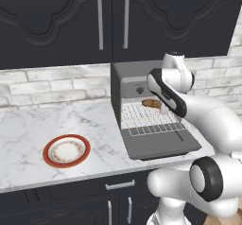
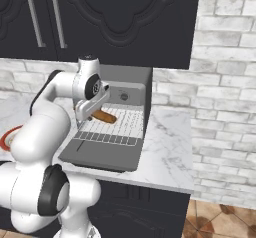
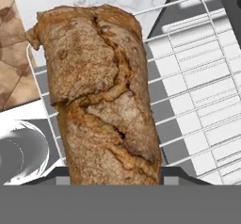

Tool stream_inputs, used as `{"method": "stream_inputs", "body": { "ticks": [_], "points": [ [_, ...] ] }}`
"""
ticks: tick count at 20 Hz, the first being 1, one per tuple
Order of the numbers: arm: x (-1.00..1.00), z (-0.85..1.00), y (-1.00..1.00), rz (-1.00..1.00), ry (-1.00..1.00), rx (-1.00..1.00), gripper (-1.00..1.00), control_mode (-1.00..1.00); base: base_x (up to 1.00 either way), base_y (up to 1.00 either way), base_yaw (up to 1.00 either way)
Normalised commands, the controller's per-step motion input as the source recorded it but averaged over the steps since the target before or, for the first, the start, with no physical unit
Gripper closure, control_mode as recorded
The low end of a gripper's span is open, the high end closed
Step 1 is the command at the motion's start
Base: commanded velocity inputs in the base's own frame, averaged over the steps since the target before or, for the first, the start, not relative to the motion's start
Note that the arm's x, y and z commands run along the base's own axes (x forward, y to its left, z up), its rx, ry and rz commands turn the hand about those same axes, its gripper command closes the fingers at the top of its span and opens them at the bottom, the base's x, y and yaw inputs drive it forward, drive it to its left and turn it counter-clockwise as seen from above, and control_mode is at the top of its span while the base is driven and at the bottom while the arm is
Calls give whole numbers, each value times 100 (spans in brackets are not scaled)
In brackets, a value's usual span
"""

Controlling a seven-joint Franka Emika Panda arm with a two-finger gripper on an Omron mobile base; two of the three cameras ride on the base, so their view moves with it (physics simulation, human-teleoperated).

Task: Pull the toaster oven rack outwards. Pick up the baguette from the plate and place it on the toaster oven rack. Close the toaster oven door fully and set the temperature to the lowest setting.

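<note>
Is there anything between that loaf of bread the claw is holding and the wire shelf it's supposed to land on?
Nothing visible. The baguette sits in the claw right above the pulled-out toaster oven rack, whose wires look bare. The toaster oven door lies folded down below it, out of the way. The plate is off to the side on the counter.

A home kitchen — rendered, not filmed. Dark panelled wall cabinets (image 1: pixel 56 16) with long silver handles are hanging above a whitewashed brick backsplash (image 1: pixel 52 84), and matching dark drawers (image 1: pixel 118 185) are running under a white marble counter (image 1: pixel 28 139). A grey toaster oven (image 2: pixel 125 89) is sitting toward the counter's back edge with its door (image 1: pixel 160 143) lying open — a red-rimmed plate (image 1: pixel 66 151) is resting near the front edge. Terracotta floor tiles (image 2: pixel 220 222) are showing below the counter's right end.
</note>
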Motion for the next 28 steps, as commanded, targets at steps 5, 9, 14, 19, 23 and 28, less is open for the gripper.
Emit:
{"method": "stream_inputs", "body": {
  "ticks": [5, 9, 14, 19, 23, 28],
  "points": [
    [13, -18, -3, 0, 0, 0, 100, -100, 0, 0, 0],
    [4, -36, 0, 0, 0, 0, 100, -100, 0, 0, 0],
    [3, -44, 0, 0, 0, 0, 100, -100, 0, 0, 0],
    [1, -36, 0, 0, 0, 0, 100, -100, 0, 0, 0],
    [-1, -15, 0, 0, -3, 0, 100, -100, 0, 0, 0],
    [-30, -4, 0, 0, -2, 0, 100, -100, 0, 0, 0]
  ]
}}
